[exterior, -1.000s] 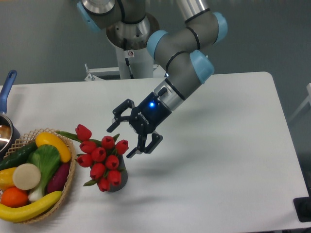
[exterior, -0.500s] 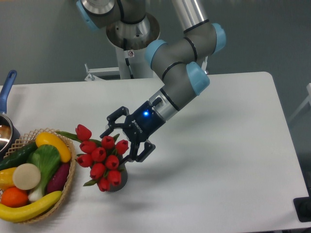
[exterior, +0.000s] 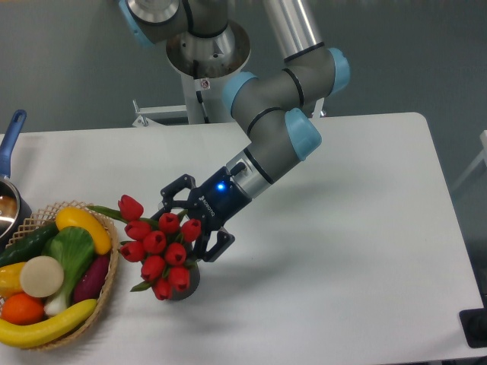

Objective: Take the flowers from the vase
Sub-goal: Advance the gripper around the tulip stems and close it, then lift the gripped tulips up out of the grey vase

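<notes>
The flowers (exterior: 158,247) stand in the vase (exterior: 185,283) at about 7 o'clock in the frame, on the white table (exterior: 342,251), just to the 3 o'clock side of a woven basket (exterior: 112,268). The bunch's long axis is tilted, not upright: the stems go down into the vase at the 5 o'clock end and the red buds fan out toward 11 o'clock, the farthest bud reaching nearly over the basket's rim, with a green leaf pointing toward 10 o'clock. Only a small dark part of the vase shows beneath the blooms. The gripper (exterior: 192,225) comes in from 2 o'clock on the grey and blue arm (exterior: 278,129), a blue light lit on its body, and its two dark fingers are spread apart, one at the 12 o'clock side of the upper buds and the other at their 4 o'clock side, just above the vase; whether they touch the buds cannot be told. The basket holds a banana, a cucumber, an orange and other produce, and a pot with a blue handle (exterior: 11,133) sits at the 9 o'clock edge. The table is plain matt white with rounded corners, and behind it rises a grey wall (exterior: 68,61), with the arm's round base at 12 o'clock.
</notes>
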`<state>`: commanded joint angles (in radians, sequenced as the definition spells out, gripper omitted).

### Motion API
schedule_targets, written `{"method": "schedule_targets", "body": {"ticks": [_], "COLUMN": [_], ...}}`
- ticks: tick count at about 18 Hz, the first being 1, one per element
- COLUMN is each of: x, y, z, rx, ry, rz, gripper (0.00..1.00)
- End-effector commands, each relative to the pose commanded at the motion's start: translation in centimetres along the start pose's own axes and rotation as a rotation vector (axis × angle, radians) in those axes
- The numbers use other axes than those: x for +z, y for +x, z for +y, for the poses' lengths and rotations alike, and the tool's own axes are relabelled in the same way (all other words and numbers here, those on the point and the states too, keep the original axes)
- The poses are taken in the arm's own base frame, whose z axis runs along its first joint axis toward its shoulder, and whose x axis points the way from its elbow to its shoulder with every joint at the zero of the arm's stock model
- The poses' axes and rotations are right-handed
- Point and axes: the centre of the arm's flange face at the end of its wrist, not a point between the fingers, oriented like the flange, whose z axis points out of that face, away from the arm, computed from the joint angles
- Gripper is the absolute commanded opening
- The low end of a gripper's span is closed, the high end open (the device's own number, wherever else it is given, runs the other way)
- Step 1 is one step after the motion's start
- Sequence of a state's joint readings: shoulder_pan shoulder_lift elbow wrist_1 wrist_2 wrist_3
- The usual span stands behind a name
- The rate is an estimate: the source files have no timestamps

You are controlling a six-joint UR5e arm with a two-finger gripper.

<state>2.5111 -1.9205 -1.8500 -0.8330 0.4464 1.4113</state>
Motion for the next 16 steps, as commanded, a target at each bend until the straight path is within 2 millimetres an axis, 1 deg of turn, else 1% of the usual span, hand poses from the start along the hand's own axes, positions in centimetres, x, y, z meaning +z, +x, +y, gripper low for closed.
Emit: {"method": "schedule_targets", "body": {"ticks": [1, 2, 4, 9, 11, 14, 16], "x": [0.07, 0.00, 0.05, 0.01, 0.09, 0.06, 0.07], "y": [0.04, 0.00, 0.00, -0.14, -0.10, -0.13, -0.11], "z": [-0.03, 0.00, -0.10, -0.20, -0.24, -0.30, -0.47], "rx": [0.001, 0.000, 0.002, 0.005, -0.002, -0.013, -0.013], "ry": [0.000, 0.000, 0.000, 0.000, 0.000, 0.000, 0.000], "rz": [0.001, 0.000, 0.001, -0.001, 0.001, 0.000, 0.000], "gripper": [0.82, 0.79, 0.68, 0.53, 0.44, 0.38, 0.37]}}
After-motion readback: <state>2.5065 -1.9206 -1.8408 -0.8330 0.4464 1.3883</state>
